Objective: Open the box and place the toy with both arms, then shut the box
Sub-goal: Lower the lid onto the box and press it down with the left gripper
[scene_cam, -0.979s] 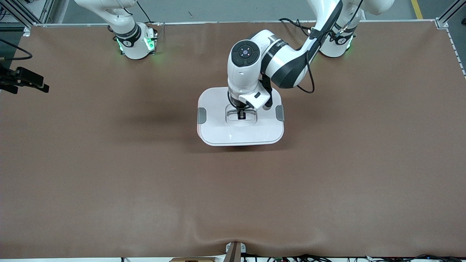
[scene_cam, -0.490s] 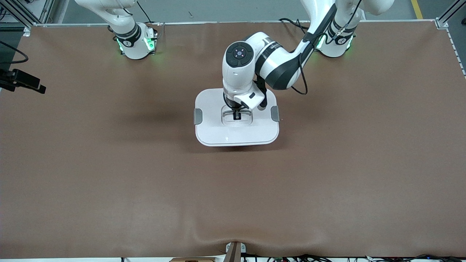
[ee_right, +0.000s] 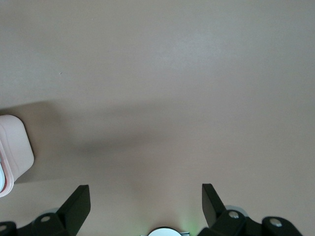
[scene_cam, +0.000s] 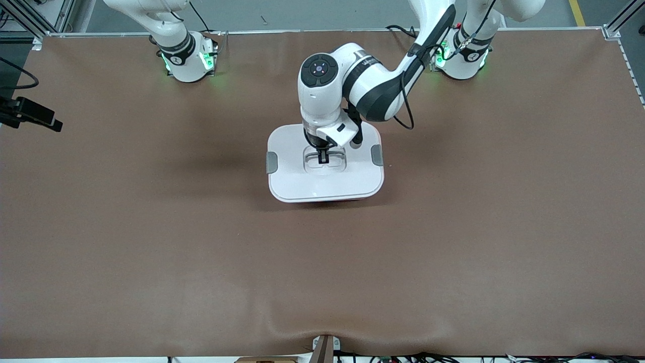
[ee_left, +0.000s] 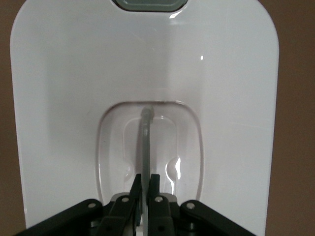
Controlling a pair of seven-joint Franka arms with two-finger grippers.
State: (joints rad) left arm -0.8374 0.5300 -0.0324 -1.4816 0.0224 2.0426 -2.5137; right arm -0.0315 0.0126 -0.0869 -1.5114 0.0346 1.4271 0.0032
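The white lid [scene_cam: 302,181] with grey side clips hangs level over the middle of the table. My left gripper [scene_cam: 323,157] reaches straight down into its recessed centre. In the left wrist view this gripper [ee_left: 146,178] is shut on the thin grey handle [ee_left: 145,132]. A sliver of the pale pink box [scene_cam: 347,200] shows under the lid's edge nearest the front camera. Whether the lid rests on it I cannot tell. One corner of the box [ee_right: 15,147] shows in the right wrist view. My right gripper [ee_right: 145,196] is open over bare table. The toy is hidden.
The brown table mat [scene_cam: 453,252] spreads wide around the box. The two arm bases [scene_cam: 186,60] stand along the edge farthest from the front camera. A black part with a cable [scene_cam: 30,115] juts in at the right arm's end of the table.
My left gripper has carried the lid a little toward the right arm's end of the table, and the lid now looks slightly lower. The black part at the table's end shifted slightly.
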